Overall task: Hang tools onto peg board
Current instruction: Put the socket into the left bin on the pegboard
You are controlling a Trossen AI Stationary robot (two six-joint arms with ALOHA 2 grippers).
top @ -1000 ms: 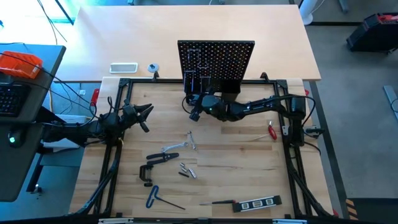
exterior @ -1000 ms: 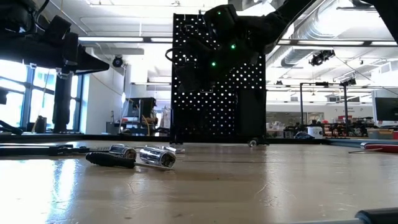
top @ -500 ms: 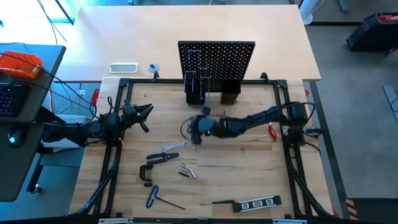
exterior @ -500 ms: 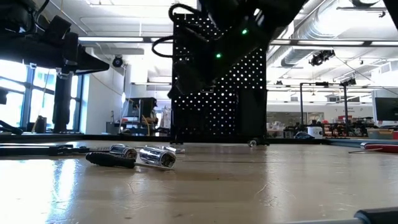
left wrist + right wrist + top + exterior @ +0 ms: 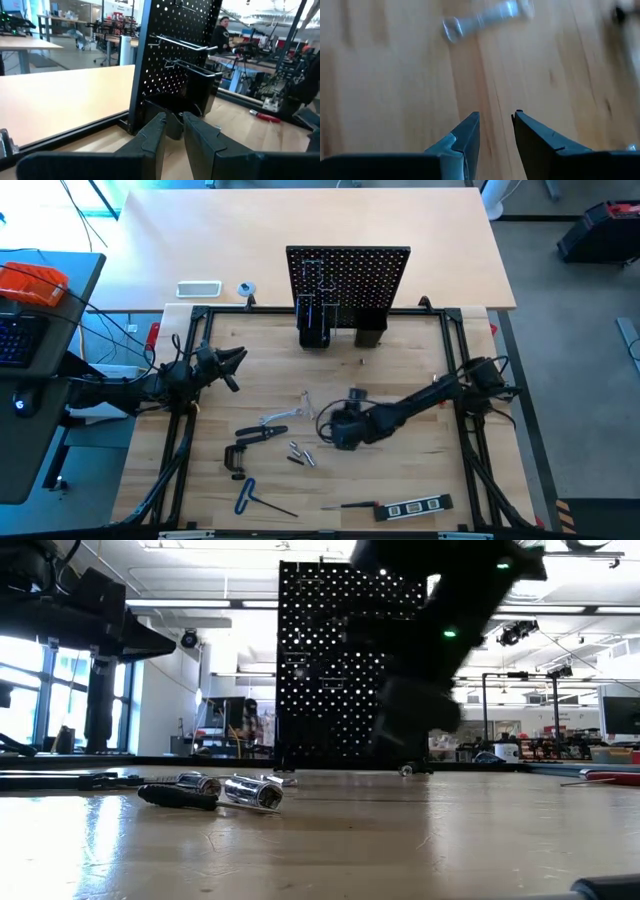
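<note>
The peg board (image 5: pixel 348 280) stands upright at the table's far side, with black holder boxes (image 5: pixel 313 332) at its base. Tools lie on the wood left of the middle: a silver wrench (image 5: pixel 305 405), black-handled pliers (image 5: pixel 262 435), small sockets (image 5: pixel 300 452), a C-clamp (image 5: pixel 235 460), a blue-handled hex key (image 5: pixel 245 495) and a level (image 5: pixel 410 507). My right gripper (image 5: pixel 330 435) hovers open just right of the sockets, tipped downward. Bare wood shows between its fingers (image 5: pixel 496 117), and a blurred silver tool (image 5: pixel 485 17) lies ahead. My left gripper (image 5: pixel 174 120) waits level at the left edge, slightly open and holding nothing.
A white tray (image 5: pixel 198 288) and a small roll (image 5: pixel 246 289) sit on the pale table behind the frame. The black frame rail (image 5: pixel 320 311) borders the work surface. Free wood lies between the peg board and the tools.
My right gripper has swung away from the peg board toward the table's near edge and down, tipping its fingers downward. It now hangs over the middle of the table beside the loose tools. The gap between its fingers is unchanged.
</note>
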